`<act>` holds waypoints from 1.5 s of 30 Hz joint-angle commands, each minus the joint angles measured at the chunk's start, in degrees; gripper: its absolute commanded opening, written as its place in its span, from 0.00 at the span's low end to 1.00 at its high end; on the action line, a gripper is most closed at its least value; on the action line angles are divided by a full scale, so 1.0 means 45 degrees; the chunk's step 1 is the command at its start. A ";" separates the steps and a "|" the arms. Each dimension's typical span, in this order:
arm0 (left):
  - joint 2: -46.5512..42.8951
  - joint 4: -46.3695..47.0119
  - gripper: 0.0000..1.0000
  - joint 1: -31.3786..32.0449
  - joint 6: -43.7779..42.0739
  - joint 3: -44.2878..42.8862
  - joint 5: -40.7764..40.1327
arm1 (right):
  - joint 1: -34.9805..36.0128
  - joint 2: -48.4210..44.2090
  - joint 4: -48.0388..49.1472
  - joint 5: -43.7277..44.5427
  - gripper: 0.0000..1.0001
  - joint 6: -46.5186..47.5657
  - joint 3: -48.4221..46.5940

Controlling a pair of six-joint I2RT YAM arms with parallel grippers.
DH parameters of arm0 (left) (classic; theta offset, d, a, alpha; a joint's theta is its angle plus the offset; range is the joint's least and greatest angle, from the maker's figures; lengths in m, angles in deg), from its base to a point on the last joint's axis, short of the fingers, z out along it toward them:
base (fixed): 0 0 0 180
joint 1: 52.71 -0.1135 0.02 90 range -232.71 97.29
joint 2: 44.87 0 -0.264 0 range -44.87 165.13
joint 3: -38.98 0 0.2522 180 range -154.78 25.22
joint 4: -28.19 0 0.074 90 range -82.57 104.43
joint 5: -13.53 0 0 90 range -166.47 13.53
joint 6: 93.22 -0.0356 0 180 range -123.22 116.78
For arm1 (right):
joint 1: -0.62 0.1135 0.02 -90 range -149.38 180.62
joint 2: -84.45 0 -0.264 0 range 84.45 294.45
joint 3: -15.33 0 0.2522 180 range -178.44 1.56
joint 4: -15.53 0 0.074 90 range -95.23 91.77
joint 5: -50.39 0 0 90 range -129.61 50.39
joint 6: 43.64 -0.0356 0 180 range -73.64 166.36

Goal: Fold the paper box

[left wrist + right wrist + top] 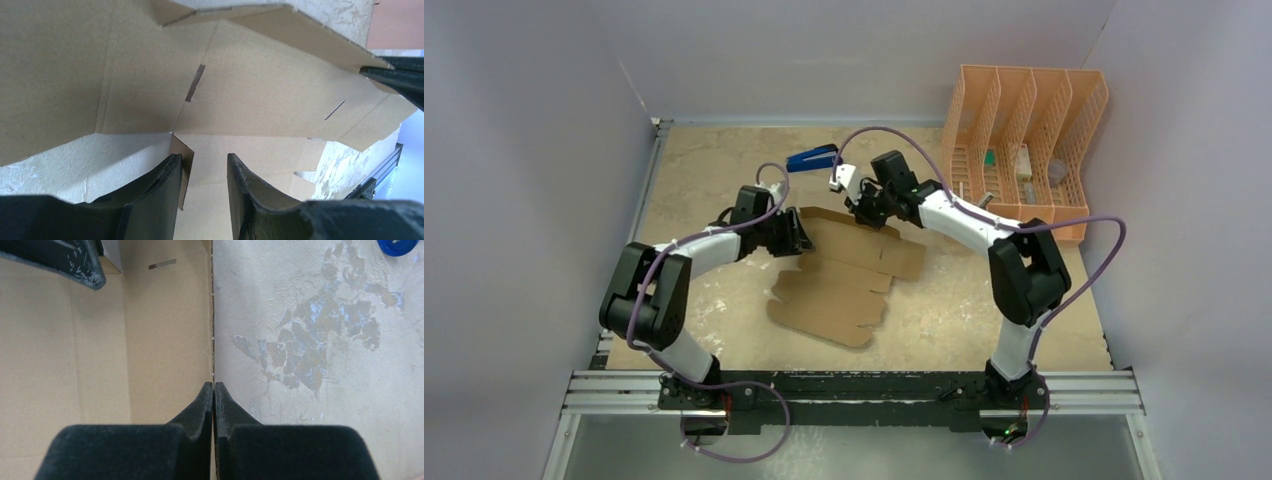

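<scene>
The paper box [844, 290] lies mid-frame on the counter [714, 170] as a brown die-cut sheet, its upper panels partly raised. At its left edge the left fingers [165, 185] stand parted, a small flap just beside one, not clamped. At its upper edge the right fingers [206, 402] are pressed together on the sheet's rim. Beyond lies a blue object [812, 158]. An orange mesh organizer [1024, 120] stands at the upper right.

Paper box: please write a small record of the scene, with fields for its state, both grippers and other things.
paper box: mostly flat die-cut sheet, far panel lifted
left gripper: open, at the sheet's left side
right gripper: shut on the lifted panel's edge
other: orange mesh organizer, far right; blue object behind the box
</scene>
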 commanded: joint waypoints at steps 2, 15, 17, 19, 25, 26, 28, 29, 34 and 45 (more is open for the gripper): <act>-0.0880 0.0648 0.38 0.0091 0.0100 -0.0021 -0.0339 | 0.0580 -0.1323 0.0488 0.1411 0.01 0.1421 0.0452; -0.3198 -0.0830 0.42 -0.0927 -0.0680 -0.0453 -0.1214 | 0.1417 -0.2783 0.1470 0.3368 0.01 0.3622 0.1857; -0.3478 -0.1260 0.43 -0.1583 -0.0929 -0.0684 -0.1192 | 0.1573 -0.2931 0.1582 0.3664 0.01 0.3902 0.1993; -0.3651 -0.1576 0.46 -0.2210 -0.1203 -0.0893 -0.1156 | 0.1725 -0.3097 0.1791 0.3986 0.01 0.4171 0.2189; -0.3001 -0.2287 0.54 -0.2556 -0.2304 -0.1706 -0.1555 | 0.2095 -0.3530 0.2309 0.4258 0.01 0.4697 0.2697; -0.2757 -0.2263 0.54 -0.2564 -0.2413 -0.1816 -0.1471 | 0.2124 -0.3562 0.2362 0.4260 0.01 0.4791 0.2757; -0.2267 -0.2268 0.55 -0.2563 -0.2666 -0.2079 -0.1174 | 0.2222 -0.3606 0.2363 0.4257 0.01 0.4945 0.2789; -0.2018 -0.2241 0.55 -0.2565 -0.2785 -0.2194 -0.0928 | 0.2259 -0.3628 0.2354 0.4428 0.01 0.5003 0.2778; -0.0963 -0.2142 0.55 -0.2566 -0.3192 -0.2843 0.0152 | 0.2488 -0.3638 0.2250 0.4718 0.00 0.5277 0.2806; -0.0309 -0.2133 0.47 -0.2392 -0.3803 -0.2970 0.1670 | 0.2846 -0.3789 0.2635 0.5216 0.00 0.5694 0.3153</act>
